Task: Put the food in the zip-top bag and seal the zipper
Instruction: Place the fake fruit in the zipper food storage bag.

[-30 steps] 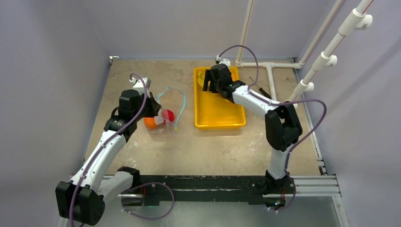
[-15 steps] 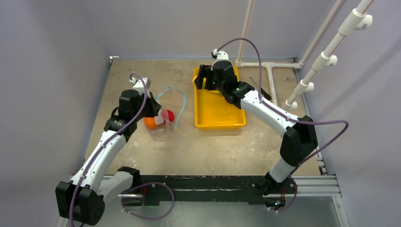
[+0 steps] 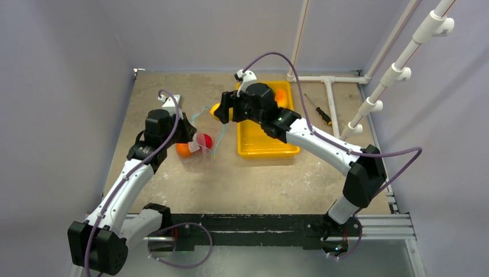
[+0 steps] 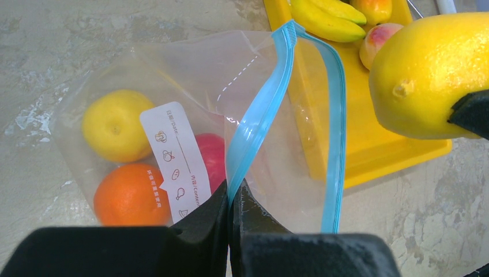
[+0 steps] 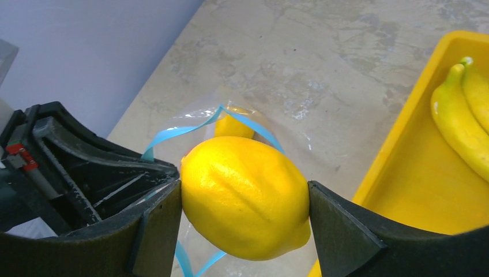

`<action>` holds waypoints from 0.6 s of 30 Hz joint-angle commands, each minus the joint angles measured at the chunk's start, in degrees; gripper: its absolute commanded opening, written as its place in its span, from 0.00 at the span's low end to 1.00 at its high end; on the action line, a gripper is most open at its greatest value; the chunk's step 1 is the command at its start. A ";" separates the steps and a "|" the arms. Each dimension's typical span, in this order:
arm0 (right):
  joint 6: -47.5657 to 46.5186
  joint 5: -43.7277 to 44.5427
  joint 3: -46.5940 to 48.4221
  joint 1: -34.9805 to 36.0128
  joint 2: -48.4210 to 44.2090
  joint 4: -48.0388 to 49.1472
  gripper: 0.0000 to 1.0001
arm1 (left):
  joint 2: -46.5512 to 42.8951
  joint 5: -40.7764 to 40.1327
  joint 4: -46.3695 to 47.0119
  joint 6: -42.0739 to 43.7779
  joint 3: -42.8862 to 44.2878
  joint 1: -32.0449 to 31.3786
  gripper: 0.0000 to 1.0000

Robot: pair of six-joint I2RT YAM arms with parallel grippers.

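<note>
The clear zip-top bag [image 4: 202,75] lies left of the yellow tray [image 3: 268,147] with its mouth held up. My left gripper [image 4: 232,190] is shut on its teal zipper [image 4: 259,115]. Inside the bag are a lemon [image 4: 115,124], an orange [image 4: 130,193] and a red apple [image 4: 213,158]. My right gripper [image 5: 245,202] is shut on a second lemon [image 5: 245,196], which hangs just past the tray's left rim, near the bag's mouth [image 3: 207,118]. In the tray lie bananas [image 5: 461,124], a peach [image 4: 380,43] and an orange fruit [image 3: 281,97].
A screwdriver [image 3: 318,112] lies right of the tray. White pipes [image 3: 331,92] run along the back right of the table. Grey walls close in the left and back sides.
My right arm lifted the lemon out of the tray's far end and carried it left over the rim toward the bag. The left arm and the bag have not moved.
</note>
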 commanded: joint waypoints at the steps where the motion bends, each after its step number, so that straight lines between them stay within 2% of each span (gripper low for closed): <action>1: -1.19 -2.19 1.25 1.18 -1.06 3.59 0.25 | -0.85 -0.15 1.06 0.91 0.29 -0.26 0.00; 16: 0.10 -3.53 2.81 3.79 5.43 3.57 0.27 | -1.03 0.36 1.17 0.83 0.13 -0.26 0.00; 18: 0.73 -2.64 3.50 3.89 6.44 3.17 0.31 | -1.01 0.50 1.26 0.83 0.14 -0.26 0.00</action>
